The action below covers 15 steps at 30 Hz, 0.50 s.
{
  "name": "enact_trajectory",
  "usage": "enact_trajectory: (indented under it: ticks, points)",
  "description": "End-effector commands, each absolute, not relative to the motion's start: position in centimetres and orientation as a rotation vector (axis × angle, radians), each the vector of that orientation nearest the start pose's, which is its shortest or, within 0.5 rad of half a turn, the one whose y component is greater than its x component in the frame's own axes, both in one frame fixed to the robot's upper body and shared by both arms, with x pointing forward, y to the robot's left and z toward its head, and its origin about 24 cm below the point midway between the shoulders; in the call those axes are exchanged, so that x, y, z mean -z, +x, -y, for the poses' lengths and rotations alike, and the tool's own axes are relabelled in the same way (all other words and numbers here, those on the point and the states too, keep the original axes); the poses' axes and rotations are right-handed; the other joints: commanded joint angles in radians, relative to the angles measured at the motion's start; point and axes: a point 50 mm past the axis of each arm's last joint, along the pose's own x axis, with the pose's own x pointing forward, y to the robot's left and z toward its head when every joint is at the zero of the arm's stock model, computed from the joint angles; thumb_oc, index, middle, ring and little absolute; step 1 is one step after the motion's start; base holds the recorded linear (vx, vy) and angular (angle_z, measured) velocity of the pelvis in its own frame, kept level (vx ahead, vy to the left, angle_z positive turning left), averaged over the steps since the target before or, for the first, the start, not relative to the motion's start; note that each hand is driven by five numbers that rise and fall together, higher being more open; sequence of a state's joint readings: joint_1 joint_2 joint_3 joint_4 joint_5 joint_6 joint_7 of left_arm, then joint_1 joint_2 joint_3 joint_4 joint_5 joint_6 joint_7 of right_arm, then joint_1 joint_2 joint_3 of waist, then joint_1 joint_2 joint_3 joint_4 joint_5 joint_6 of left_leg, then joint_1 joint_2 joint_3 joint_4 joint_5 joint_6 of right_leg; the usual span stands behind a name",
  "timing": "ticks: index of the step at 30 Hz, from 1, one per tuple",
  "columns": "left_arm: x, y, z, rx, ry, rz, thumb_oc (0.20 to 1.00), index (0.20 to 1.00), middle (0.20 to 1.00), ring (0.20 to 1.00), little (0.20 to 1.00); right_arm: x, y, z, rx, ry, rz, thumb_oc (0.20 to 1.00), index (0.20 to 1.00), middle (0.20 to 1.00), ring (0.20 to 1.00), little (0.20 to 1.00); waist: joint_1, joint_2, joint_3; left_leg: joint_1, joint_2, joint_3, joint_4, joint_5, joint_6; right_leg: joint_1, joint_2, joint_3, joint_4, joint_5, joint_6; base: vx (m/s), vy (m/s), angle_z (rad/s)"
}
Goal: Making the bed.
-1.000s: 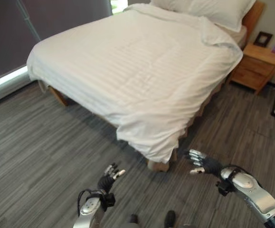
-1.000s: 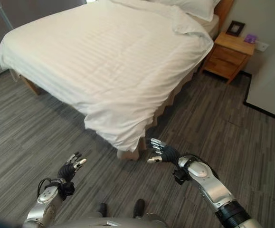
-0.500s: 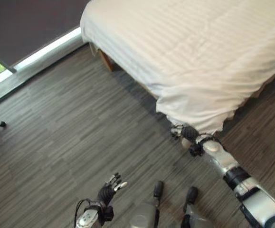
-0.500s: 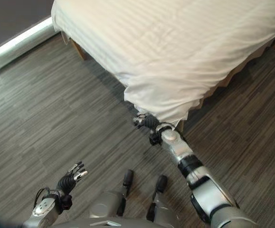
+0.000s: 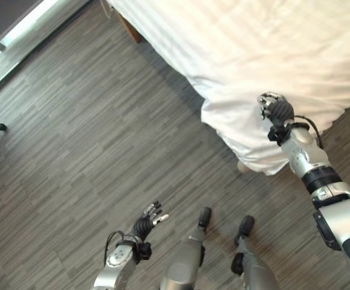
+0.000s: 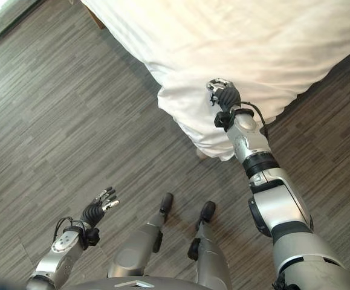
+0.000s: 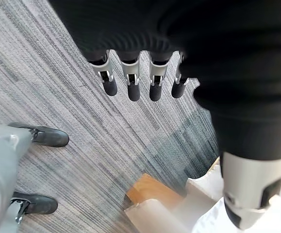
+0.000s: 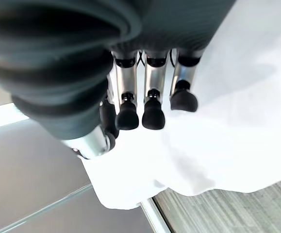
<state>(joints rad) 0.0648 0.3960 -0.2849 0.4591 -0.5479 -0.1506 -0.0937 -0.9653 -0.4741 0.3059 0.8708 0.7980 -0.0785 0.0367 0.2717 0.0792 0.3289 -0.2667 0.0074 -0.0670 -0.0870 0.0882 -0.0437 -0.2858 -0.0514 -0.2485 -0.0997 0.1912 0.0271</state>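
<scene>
The white duvet (image 5: 283,60) covers the bed across the upper right of the frame, its corner hanging over the grey plank floor (image 5: 90,133) toward the lower centre. The right hand (image 5: 275,109) lies on top of that drooping corner, fingers bent over the cloth; whether they actually pinch it cannot be told. The duvet runs away up and rightward from this hand. The left hand (image 5: 150,219) hangs at lower left, fingers loosely spread, well apart from the bed. Half a second ago the right hand sat below the corner's hem; now it is up on it
</scene>
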Motion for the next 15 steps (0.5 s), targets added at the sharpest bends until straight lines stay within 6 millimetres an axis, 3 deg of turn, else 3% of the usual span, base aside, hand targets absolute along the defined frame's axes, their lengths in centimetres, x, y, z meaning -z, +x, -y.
enact_trajectory:
  ticks: [1,7,13,15]
  points:
    - [5.5,20.3,-20.4,0.152,-0.098,-0.419,1.000,1.000,1.000,1.000,1.000,-19.9,40.8,20.5,-0.055,0.203,0.213,0.200,0.200,0.200,0.200,0.200,0.039,-0.024,-0.010,-0.069,-0.035,-0.034,0.000,0.056,-0.008,0.066,-0.033,0.006,0.012,-0.122,0.082,0.00,0.000,0.00]
    - [5.0,20.8,-19.6,0.168,-0.113,-0.394,1.000,1.000,1.000,1.000,1.000,-18.8,40.8,21.2,-0.001,0.258,0.178,0.200,0.200,0.200,0.200,0.200,0.044,-0.017,0.014,-0.092,-0.039,-0.036,0.000,0.061,-0.008,0.043,-0.034,0.010,0.012,-0.115,0.086,0.00,0.001,-0.01]
    - [4.9,21.1,-18.8,0.188,-0.120,-0.379,1.000,1.000,1.000,1.000,1.000,-14.2,40.1,21.3,0.003,0.243,0.047,0.200,0.200,0.200,0.200,0.200,0.036,-0.013,0.036,-0.114,-0.041,-0.036,0.000,0.063,-0.004,0.022,-0.035,0.013,0.012,-0.111,0.088,0.00,0.003,0.01]
    - [4.4,21.3,-18.8,0.186,-0.124,-0.358,1.000,1.000,1.000,1.000,1.000,-13.6,39.8,23.1,0.071,0.229,0.016,0.200,0.200,0.200,0.200,0.200,0.035,-0.007,0.052,-0.126,-0.043,-0.034,0.000,0.062,-0.004,0.008,-0.037,0.016,0.012,-0.108,0.089,0.00,0.000,0.00]
